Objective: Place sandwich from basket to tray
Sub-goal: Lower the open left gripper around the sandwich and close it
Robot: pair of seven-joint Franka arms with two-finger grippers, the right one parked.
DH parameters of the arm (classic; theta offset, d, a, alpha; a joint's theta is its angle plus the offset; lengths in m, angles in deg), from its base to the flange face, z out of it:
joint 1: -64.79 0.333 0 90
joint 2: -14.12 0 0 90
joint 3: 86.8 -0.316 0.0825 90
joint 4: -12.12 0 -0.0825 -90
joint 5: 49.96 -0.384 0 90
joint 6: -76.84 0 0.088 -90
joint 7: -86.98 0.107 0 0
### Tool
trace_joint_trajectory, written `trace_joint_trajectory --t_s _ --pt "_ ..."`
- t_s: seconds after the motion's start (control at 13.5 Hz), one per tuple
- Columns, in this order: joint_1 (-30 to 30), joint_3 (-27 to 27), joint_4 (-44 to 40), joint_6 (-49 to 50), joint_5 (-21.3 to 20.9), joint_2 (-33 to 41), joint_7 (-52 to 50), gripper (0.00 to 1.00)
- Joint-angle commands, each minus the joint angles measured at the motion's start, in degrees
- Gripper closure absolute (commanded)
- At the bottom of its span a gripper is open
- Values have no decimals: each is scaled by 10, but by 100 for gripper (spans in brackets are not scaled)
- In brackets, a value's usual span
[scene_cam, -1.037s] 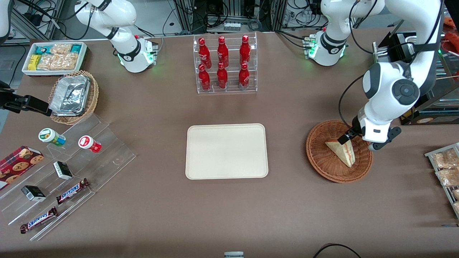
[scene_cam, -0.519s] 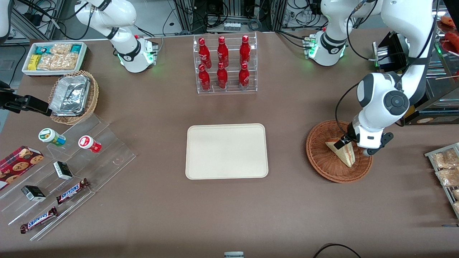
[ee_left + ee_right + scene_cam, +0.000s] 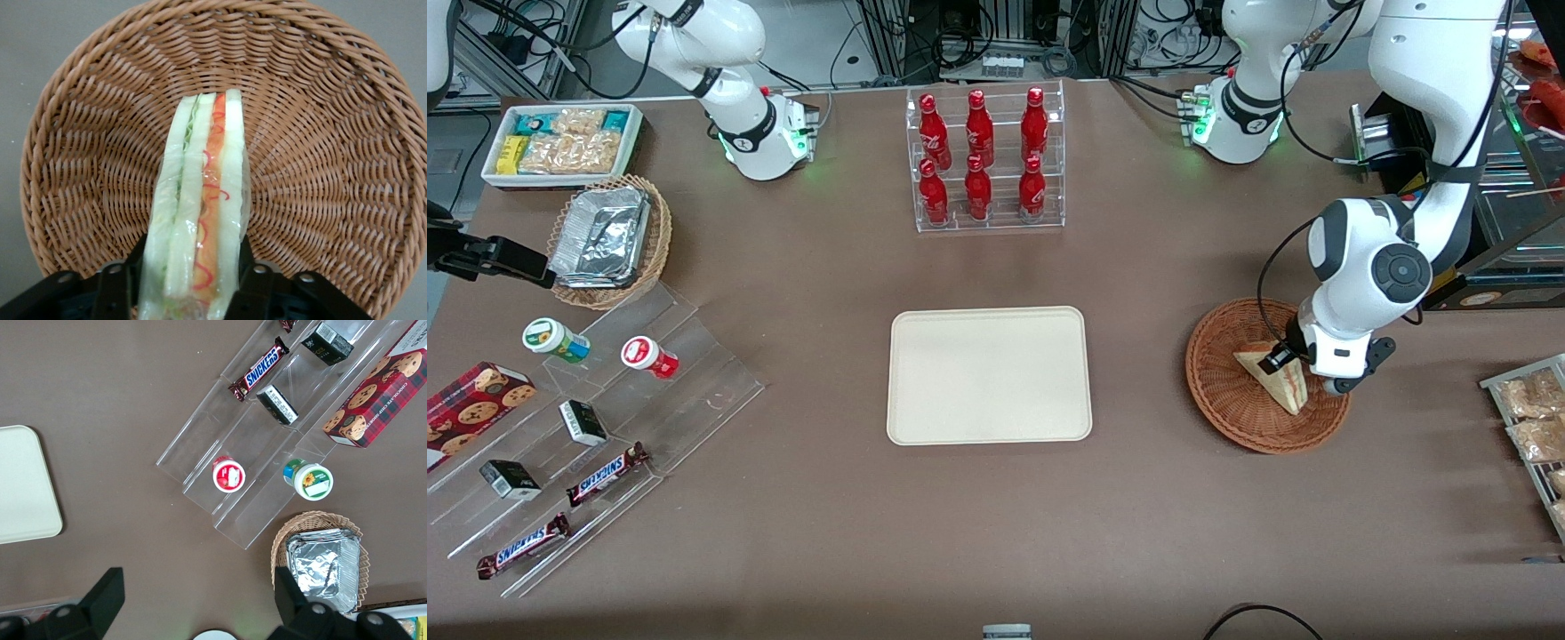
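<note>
The sandwich (image 3: 1279, 382), a pale wedge with red, orange and green filling (image 3: 203, 200), stands on edge in the reddish-brown wicker basket (image 3: 1218, 396) (image 3: 333, 167). My left gripper (image 3: 1286, 357) (image 3: 193, 261) is low in the basket at the sandwich's wide end. It is open, with one black finger (image 3: 138, 257) against each side of the wrapped wedge. The sandwich still rests on the basket floor. The cream tray (image 3: 989, 373) (image 3: 20, 487) lies bare at the table's middle, toward the parked arm from the basket.
A clear rack of red bottles (image 3: 983, 160) stands farther from the front camera than the tray. A wire rack of snack packets (image 3: 1534, 427) sits at the working arm's end. Acrylic steps with candy bars (image 3: 587, 418), a foil-tray basket (image 3: 609, 240) and a white snack bin (image 3: 560, 142) occupy the parked arm's end.
The left arm has come down into the basket, and its fingers now straddle the sandwich's wide end. The sandwich has not moved.
</note>
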Motion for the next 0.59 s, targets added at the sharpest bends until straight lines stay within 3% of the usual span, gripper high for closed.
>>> trace_joint_trajectory --t_s 0.0,0.22,0.52 --pt "2 2 -1 -4 -5 2 -16 100" --pt "0 3 -19 19 -5 4 -25 100" --pt "-22 6 -119 164 -6 9 -19 100"
